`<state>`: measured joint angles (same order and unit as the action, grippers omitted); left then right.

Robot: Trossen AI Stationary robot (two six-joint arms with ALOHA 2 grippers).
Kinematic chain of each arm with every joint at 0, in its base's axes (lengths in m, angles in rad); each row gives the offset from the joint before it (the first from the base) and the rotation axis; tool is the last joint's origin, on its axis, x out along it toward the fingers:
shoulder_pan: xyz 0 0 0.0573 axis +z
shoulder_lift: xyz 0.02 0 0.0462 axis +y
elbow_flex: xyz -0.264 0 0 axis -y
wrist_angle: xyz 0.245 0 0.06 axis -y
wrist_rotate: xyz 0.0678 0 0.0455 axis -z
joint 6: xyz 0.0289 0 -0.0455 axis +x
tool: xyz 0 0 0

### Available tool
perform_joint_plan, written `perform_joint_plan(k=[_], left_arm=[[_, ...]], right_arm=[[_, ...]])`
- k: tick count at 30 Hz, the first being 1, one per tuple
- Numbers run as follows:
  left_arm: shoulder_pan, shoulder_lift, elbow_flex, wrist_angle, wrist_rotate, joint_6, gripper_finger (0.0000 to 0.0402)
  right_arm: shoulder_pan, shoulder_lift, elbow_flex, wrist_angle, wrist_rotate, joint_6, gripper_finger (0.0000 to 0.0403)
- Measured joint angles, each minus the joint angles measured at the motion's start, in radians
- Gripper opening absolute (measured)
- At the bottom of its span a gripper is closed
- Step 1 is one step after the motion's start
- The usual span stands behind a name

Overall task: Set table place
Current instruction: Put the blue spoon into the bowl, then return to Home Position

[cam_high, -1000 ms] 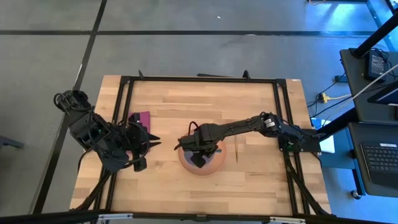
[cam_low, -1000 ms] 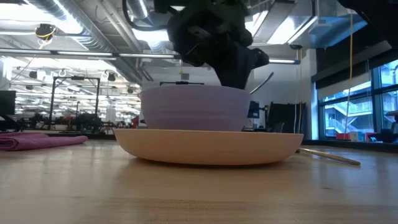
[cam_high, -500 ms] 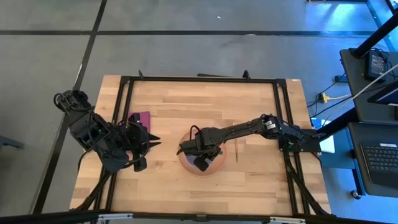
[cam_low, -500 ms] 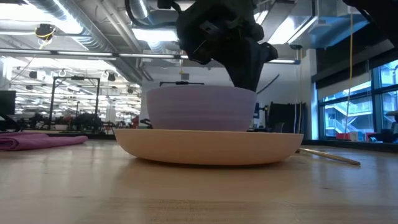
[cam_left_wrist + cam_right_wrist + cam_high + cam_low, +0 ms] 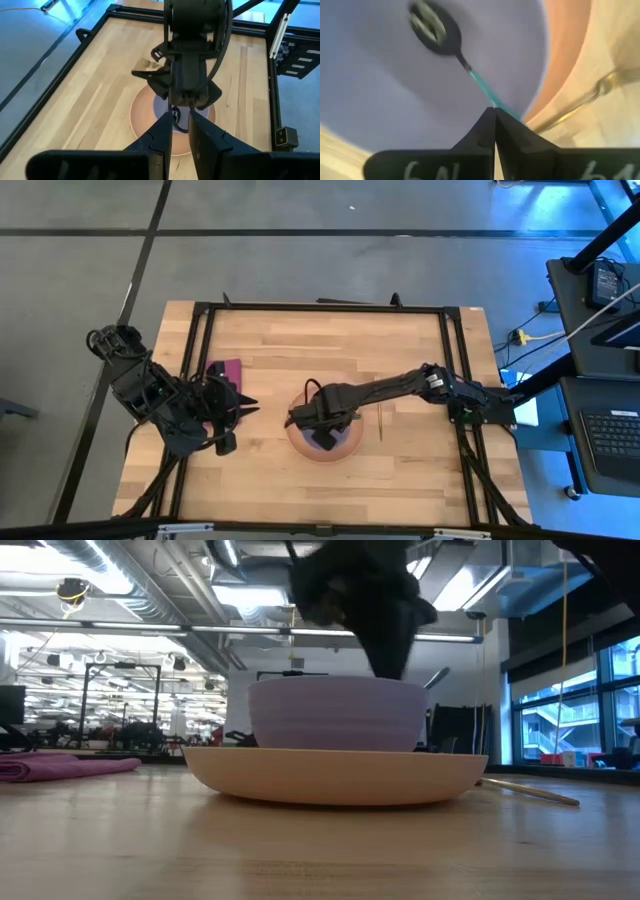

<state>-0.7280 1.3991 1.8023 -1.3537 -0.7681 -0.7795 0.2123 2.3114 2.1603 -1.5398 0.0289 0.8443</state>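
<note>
Right gripper (image 5: 325, 437): poised over the right-hand side of the lavender bowl (image 5: 335, 715), fingers pinched tight on the teal handle of the spoon (image 5: 435, 30). In the right wrist view, only a short stretch of teal showing beyond the closed fingertips, then the dark spoon head lying low inside the bowl, against its pale inner wall. In the low view, a thin grey end slanting up past the bowl's rim on the far side.

Bowl seated inside the peach-orange plate (image 5: 330, 776), roughly centred on it, with plate rim showing all round. Plate resting flat on the table (image 5: 330, 340), near the middle and somewhat towards the front edge.

Just beside the plate on the right arm's side, not touching: slim gold fork (image 5: 380, 420), lying flat on the wood, lengthwise front to back.

Well off on the other side, towards the left arm: magenta napkin (image 5: 228, 369), flat on the planks, partly tucked under that arm in the high view.

Left gripper (image 5: 243, 408): waiting beside the napkin, pointed at the plate, fingers a narrow slit apart, nothing between them.
</note>
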Motion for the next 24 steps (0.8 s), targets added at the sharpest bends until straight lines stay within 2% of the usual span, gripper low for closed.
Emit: perform_joint_plan(k=[6, 10, 16, 20, 24], left_arm=[[0.000, 0.000, 0.000, 0.000, -0.003, -0.023, 0.0055], [0.000, -0.025, 0.000, 0.002, -0.004, -0.023, 0.0055], [-0.016, -0.108, 0.000, 0.012, 0.063, -0.024, 0.0055], [-0.039, -0.176, 0.000, 0.007, 0.112, -0.024, 0.0055], [-0.045, -0.225, 0.000, 0.008, 0.123, -0.023, 0.0055]], right_arm=[[0.031, -0.003, 0.198, 0.004, 0.073, -0.048, 0.0010], [0.066, -0.140, 0.133, 0.114, 0.100, -0.089, 0.0010], [0.144, -0.327, 0.130, 0.098, 0.231, -0.144, 0.0010], [0.199, -0.450, 0.133, 0.096, 0.182, -0.221, 0.0010], [0.245, -0.537, 0.133, 0.123, 0.158, -0.151, 0.0010]])
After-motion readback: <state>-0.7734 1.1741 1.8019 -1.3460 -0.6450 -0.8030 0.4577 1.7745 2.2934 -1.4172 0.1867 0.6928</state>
